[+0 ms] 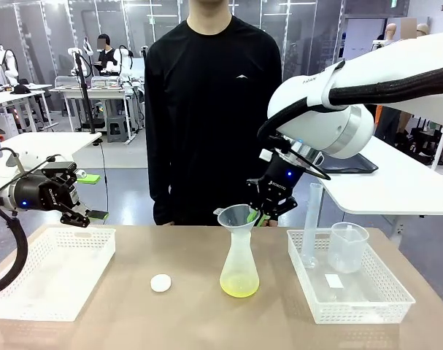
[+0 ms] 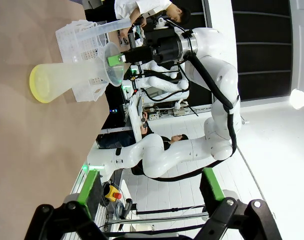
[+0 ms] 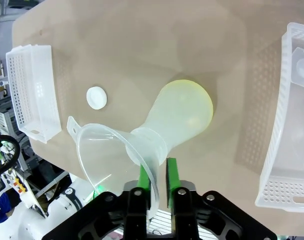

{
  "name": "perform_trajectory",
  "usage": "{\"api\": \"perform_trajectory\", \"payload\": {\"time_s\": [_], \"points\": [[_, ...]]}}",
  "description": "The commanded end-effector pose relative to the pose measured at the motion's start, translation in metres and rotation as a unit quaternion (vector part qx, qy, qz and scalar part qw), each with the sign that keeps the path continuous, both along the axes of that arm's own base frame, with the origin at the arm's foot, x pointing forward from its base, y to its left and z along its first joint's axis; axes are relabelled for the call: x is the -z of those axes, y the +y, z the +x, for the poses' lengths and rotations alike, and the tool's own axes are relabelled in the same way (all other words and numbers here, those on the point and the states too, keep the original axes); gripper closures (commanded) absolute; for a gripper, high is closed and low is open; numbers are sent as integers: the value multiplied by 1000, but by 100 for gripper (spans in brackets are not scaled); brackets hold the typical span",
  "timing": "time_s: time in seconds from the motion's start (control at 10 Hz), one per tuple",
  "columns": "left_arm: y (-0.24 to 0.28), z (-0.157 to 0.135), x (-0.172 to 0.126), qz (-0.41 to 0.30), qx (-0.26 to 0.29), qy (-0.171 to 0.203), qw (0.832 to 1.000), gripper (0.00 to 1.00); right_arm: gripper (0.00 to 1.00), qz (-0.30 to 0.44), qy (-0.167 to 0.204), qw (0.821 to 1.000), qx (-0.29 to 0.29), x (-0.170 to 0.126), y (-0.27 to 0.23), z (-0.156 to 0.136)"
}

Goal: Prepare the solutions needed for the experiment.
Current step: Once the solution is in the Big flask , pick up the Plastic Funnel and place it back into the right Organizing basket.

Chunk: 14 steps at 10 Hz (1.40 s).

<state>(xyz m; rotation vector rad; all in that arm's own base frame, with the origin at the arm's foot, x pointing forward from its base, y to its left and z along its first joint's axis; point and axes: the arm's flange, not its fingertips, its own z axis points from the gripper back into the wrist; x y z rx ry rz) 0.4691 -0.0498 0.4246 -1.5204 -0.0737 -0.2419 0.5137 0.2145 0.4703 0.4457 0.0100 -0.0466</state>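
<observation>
In the right wrist view, at the lower centre of the frame, the right gripper [image 3: 157, 172] has its jaws closed on the rim of a clear funnel [image 3: 104, 150], one green pad on each side of the wall. The funnel sits in the neck of a conical flask [image 3: 178, 117].

The front view shows the solution [image 1: 239, 289] more plainly. It is a shallow yellow-green layer in the flask's base, mid-tabletop [image 1: 170, 324]. A white cap [image 1: 160, 283] lies just left of the flask, apart from it, and bare tabletop separates the flask from both baskets.

The left basket [image 1: 31, 310] sits lower left. The right basket [image 1: 400, 299], lower right, holds an upright beaker [image 1: 347, 246] and a graduated cylinder [image 1: 312, 222].

In the left wrist view, the left gripper [image 2: 149, 187] has its jaws spread wide, holding nothing.

A person [image 1: 214, 109] stands at the far edge.
</observation>
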Motion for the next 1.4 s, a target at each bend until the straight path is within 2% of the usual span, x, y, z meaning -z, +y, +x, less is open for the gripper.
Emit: {"api": "perform_trajectory", "payload": {"time_s": [0.0, 0.4, 0.9, 1.3], "points": [[0, 0, -2, -5, 3, -1, 1000, 0, 100, 15, -1, 1000, -2, 4, -5, -5], [0, 0, -2, -5, 3, -1, 1000, 0, 100, 13, 0, 1000, -1, 6, -4, -6], [0, 0, -2, -5, 3, -1, 1000, 0, 100, 21, -52, 998, -18, -32, -13, -18], [0, 0, -2, -5, 3, -1, 1000, 0, 100, 35, -117, 992, -31, -63, -15, -21]]}}
